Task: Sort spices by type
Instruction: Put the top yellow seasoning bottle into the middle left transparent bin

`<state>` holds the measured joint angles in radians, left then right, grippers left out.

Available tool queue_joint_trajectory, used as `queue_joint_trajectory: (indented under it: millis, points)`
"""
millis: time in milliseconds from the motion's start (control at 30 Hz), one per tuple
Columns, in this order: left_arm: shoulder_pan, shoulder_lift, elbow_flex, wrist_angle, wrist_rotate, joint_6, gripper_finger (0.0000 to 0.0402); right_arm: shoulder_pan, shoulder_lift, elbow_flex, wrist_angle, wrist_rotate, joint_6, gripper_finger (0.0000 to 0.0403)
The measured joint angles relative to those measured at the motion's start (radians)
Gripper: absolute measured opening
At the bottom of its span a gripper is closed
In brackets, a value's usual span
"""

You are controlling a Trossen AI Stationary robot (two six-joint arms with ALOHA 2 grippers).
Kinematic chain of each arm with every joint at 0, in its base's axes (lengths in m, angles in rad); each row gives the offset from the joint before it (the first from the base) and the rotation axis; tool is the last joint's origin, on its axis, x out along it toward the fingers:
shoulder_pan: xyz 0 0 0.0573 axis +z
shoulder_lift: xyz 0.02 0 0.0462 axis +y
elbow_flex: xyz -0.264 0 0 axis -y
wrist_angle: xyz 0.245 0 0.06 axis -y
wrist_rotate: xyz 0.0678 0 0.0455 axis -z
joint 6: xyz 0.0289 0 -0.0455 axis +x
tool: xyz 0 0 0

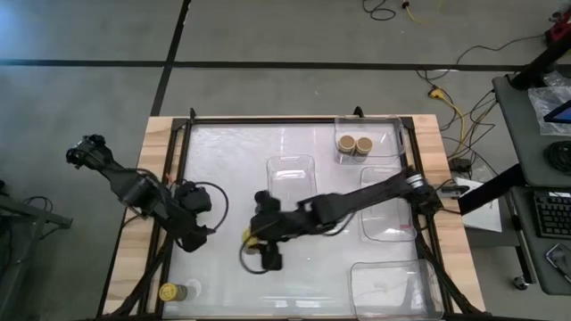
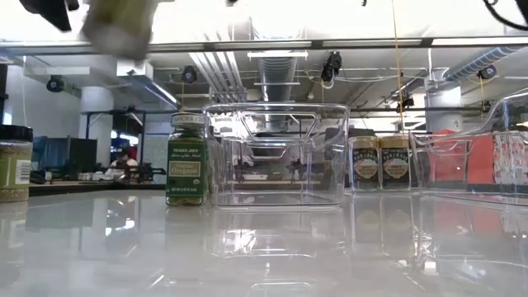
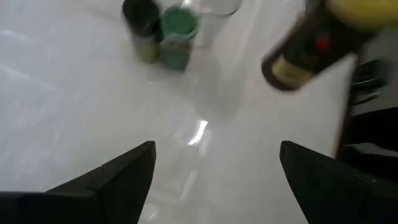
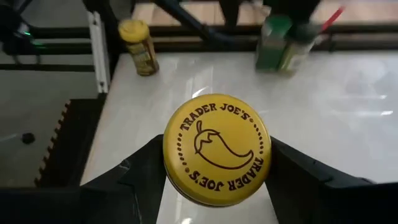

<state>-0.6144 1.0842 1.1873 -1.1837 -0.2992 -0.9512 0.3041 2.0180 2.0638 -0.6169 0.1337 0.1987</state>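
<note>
The right claw squeezes a yellow-lid jar tight, lifted above the table's middle. The left claw hangs wide open, holding nothing. Farther off, another yellow jar stands near the edge. Two tan jars sit in a far tray.

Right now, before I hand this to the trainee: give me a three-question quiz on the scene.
1. True or false: the right gripper holds a yellow-lid jar.
2. How many jars stand in the tray at the table's far edge in the high view?
3. The left gripper is: A) open and empty; B) shut on a green-lid jar; C) out of view.

Key: 1. True. 2. Two, the tan-lid jars. 3. A.
</note>
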Motion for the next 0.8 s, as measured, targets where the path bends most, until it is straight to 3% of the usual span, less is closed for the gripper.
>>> queue_joint_trajectory:
  millis: [167,267,400,533,600,800]
  points:
    - [0.000,-0.035,0.044,0.031,-0.067,0.076,0.0327,0.011,-0.168,-0.035,-0.209,0.111,-0.049,0.0219]
    - [0.000,-0.040,0.063,0.040,-0.139,0.113,0.0327,-0.007,-0.253,-0.123,-0.257,0.133,-0.052,0.0219]
    - [0.009,-0.039,0.098,0.039,-0.224,0.102,0.0327,-0.041,-0.333,-0.313,-0.154,0.160,-0.056,0.0220]
    - [0.014,-0.039,0.126,0.084,-0.292,0.042,0.0327,-0.085,-0.376,-0.524,0.061,0.156,-0.088,0.0220]
    - [0.014,-0.040,0.128,0.131,-0.296,0.099,0.0327,-0.107,-0.372,-0.611,0.159,0.129,-0.105,0.0220]
    - [0.013,-0.055,0.120,0.197,-0.295,0.157,0.0327,-0.169,-0.305,-0.708,0.298,0.026,-0.115,0.0220]
